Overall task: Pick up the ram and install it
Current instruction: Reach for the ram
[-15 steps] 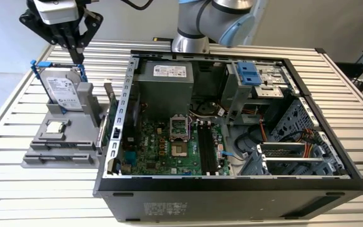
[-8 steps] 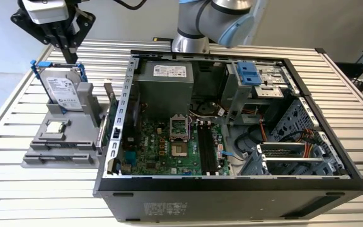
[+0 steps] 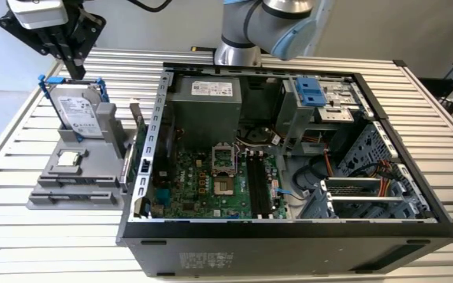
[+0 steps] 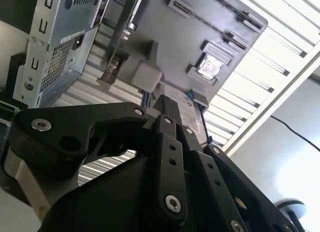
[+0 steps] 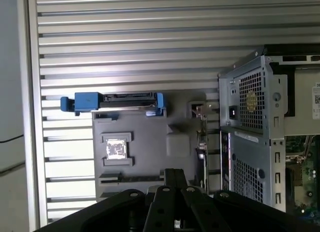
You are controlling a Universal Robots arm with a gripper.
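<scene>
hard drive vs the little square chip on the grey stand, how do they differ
The hard drive stands upright in a blue frame; the chip lies flat in a recess. The hard drive is far bigger than the chip. Both are silvery and sit on the grey stand.

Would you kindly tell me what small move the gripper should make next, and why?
Probably a sideways shift away from the computer case: the gripper hangs above the hard drive, while the ram seems to lie in the long slots at the front of the gray holder.

Gripper (image 3: 75, 69) partly cropped by exterior view's edge
</scene>
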